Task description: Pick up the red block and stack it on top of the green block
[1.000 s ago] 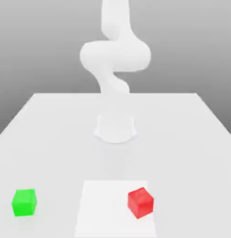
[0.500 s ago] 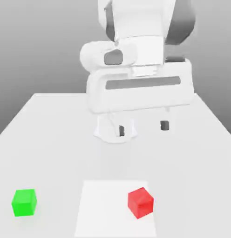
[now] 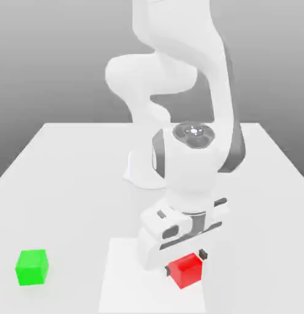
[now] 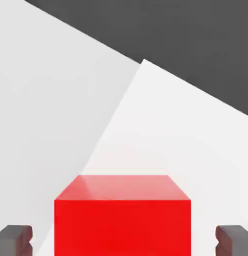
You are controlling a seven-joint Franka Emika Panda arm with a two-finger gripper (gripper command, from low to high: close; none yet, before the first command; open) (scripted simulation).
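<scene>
Red block (image 4: pixel 122 220) between open hand (image 4: pixel 122 241) fingertips

White table (image 3: pixel 68 172), a paler square patch (image 3: pixel 127 279) on its near part (flat, slightly brighter), grey backdrop

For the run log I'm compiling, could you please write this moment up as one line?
phase: pre-grasp | gripper: open, fingers either side of red block | red block: on table | green block: apart, toward exterior view's left | stack: not done
</scene>
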